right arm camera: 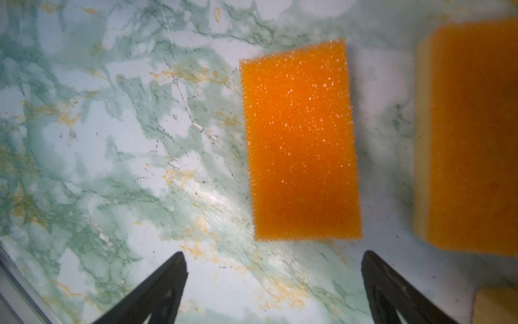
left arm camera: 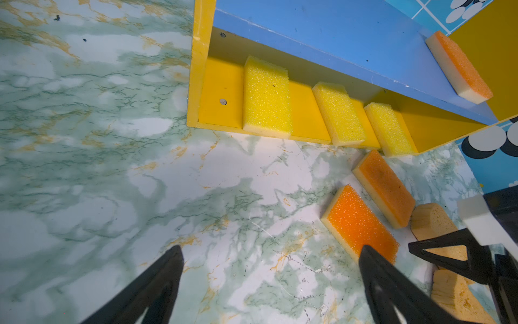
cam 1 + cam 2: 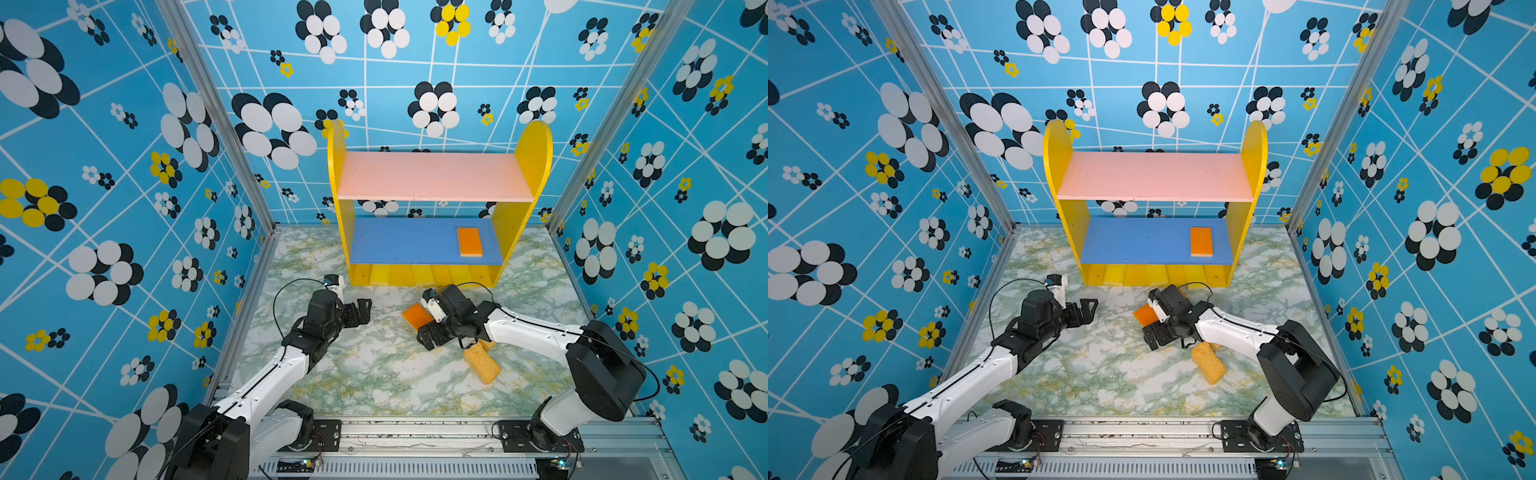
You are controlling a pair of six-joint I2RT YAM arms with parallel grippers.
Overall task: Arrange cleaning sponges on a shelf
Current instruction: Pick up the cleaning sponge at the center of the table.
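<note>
Right gripper point(image 3: 428, 338), jaws apart (nothing held), hovers just beside the orange sponge point(image 3: 415, 316) at lower centre, likely approaching pickup. Next: straddle it, then close.

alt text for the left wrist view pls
Three yellow sponges sit in a row on the shelf's yellow base, one orange sponge on the blue board above. Two orange sponges and two tan blocks lie on the marble table near the open left tool.
</note>
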